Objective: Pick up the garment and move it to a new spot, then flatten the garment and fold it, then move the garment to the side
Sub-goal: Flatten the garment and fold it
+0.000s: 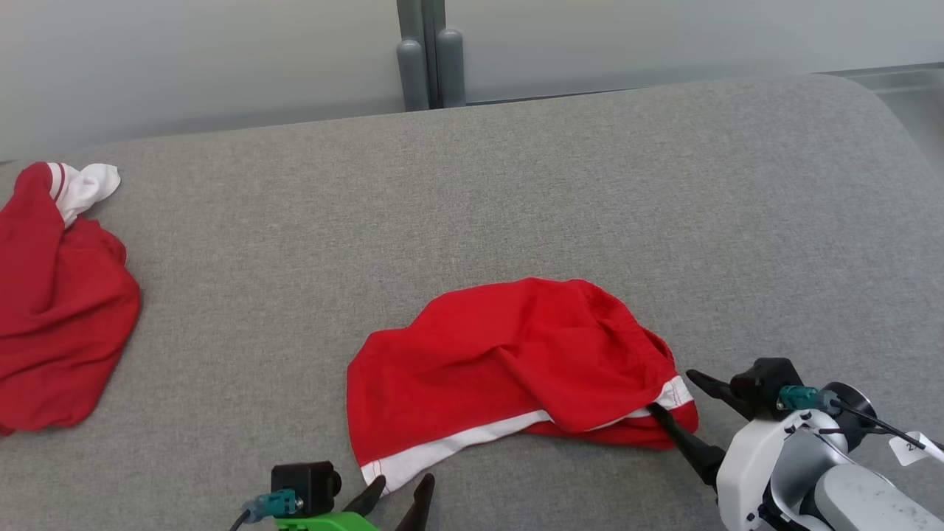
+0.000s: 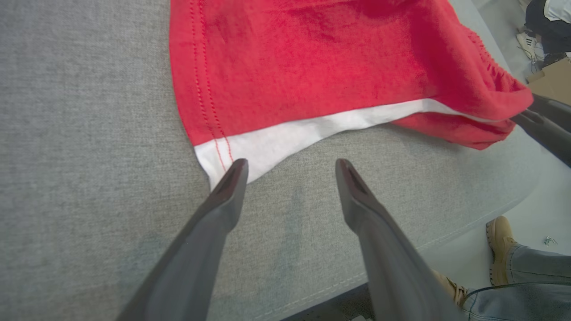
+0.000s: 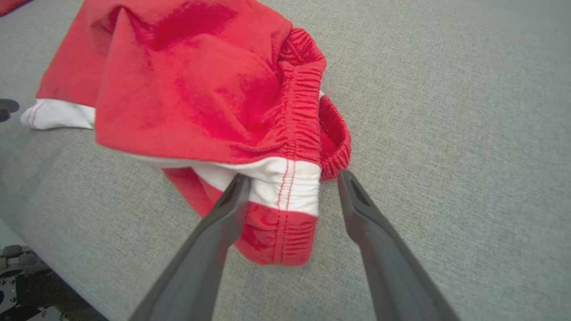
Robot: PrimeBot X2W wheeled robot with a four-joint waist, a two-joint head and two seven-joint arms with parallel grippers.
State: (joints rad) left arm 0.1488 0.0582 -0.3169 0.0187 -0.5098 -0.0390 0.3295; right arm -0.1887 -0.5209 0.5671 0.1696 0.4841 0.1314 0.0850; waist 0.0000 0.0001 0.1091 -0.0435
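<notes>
The garment (image 1: 509,361), red shorts with a white side stripe, lies crumpled on the grey padded surface (image 1: 516,184) near its front edge. My left gripper (image 1: 404,487) is open at the garment's near left corner. In the left wrist view the left gripper (image 2: 291,164) has one fingertip (image 2: 236,171) touching the white corner of the garment (image 2: 312,67). My right gripper (image 1: 675,393) is open at the garment's right end. In the right wrist view the right gripper (image 3: 293,176) straddles the white band of the gathered waistband on the garment (image 3: 187,98), without closing on it.
A second red and white garment (image 1: 59,310) lies bunched at the far left. A person's tan boot (image 2: 499,236) and jeans stand on the floor just past the surface's front edge, and a cardboard box (image 2: 553,80) sits further off. A grey post (image 1: 431,59) rises behind.
</notes>
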